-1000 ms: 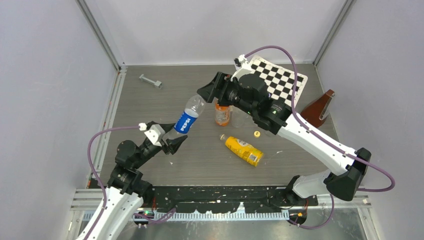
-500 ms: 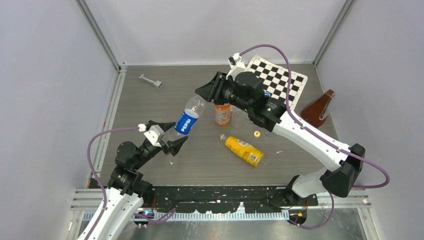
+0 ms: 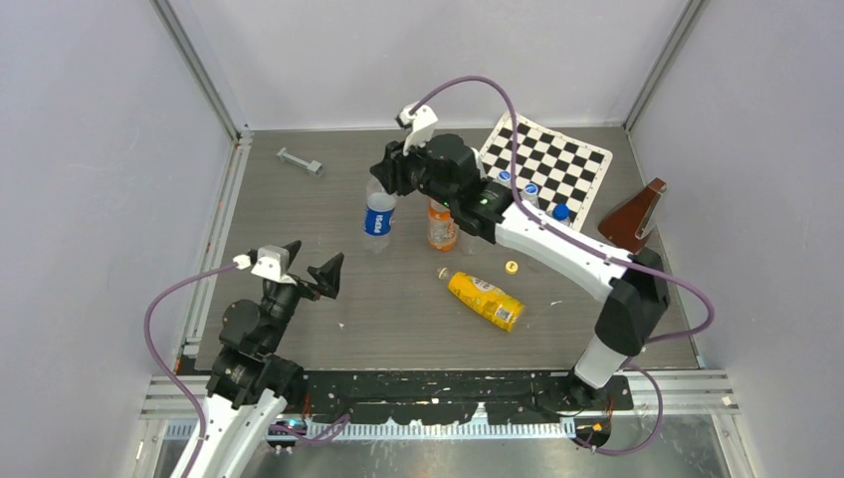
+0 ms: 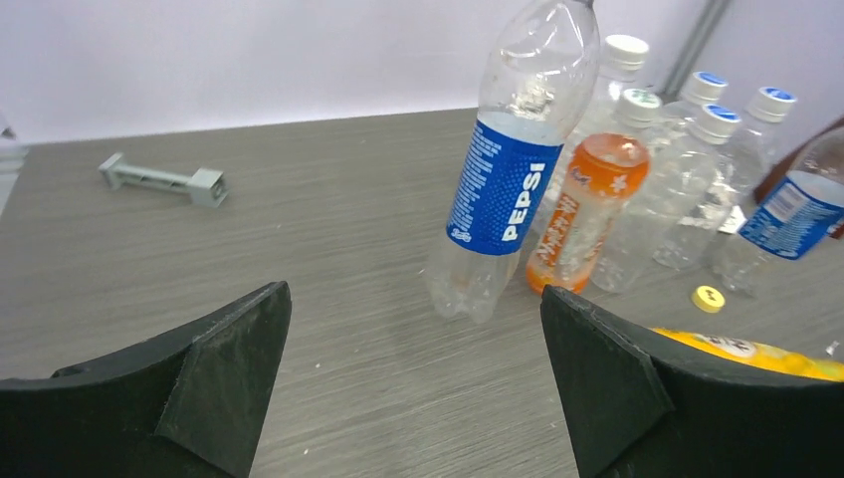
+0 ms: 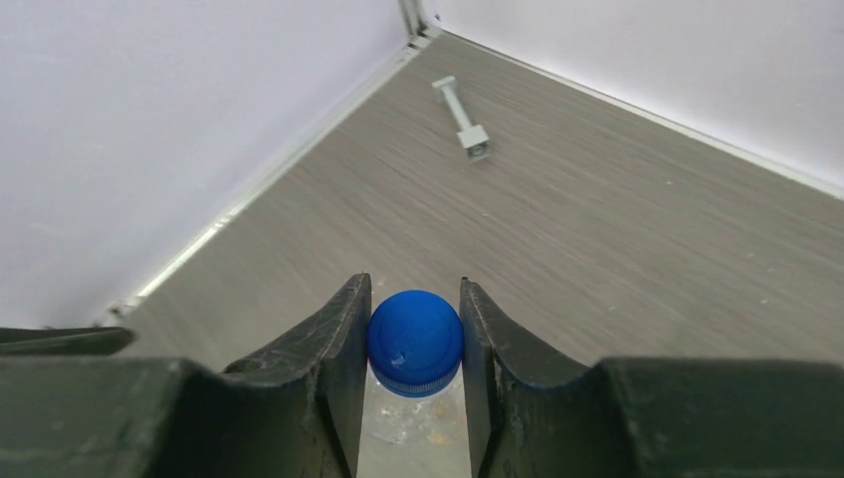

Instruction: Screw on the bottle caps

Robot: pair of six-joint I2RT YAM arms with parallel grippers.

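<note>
Right hand (image 5: 414,319) narrow, clamped on the blue cap (image 5: 415,342), which sits atop the Pepsi bottle (image 3: 379,216). We note the bottle hanging above the counter (image 3: 299,209), just beside an orange bottle (image 4: 582,214). Left hand (image 4: 410,294) wide, holding nothing, at the counter's near left, apart from the Pepsi bottle. Juice bottle (image 3: 485,299) lies on its side mid-counter. Yellow cap (image 3: 512,266) lies loose near it, not touching.

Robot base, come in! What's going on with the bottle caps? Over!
Left fingers open, empty. Right fingers shut on blue cap atop upright Pepsi bottle. Yellow cap loose near lying juice bottle.
</note>
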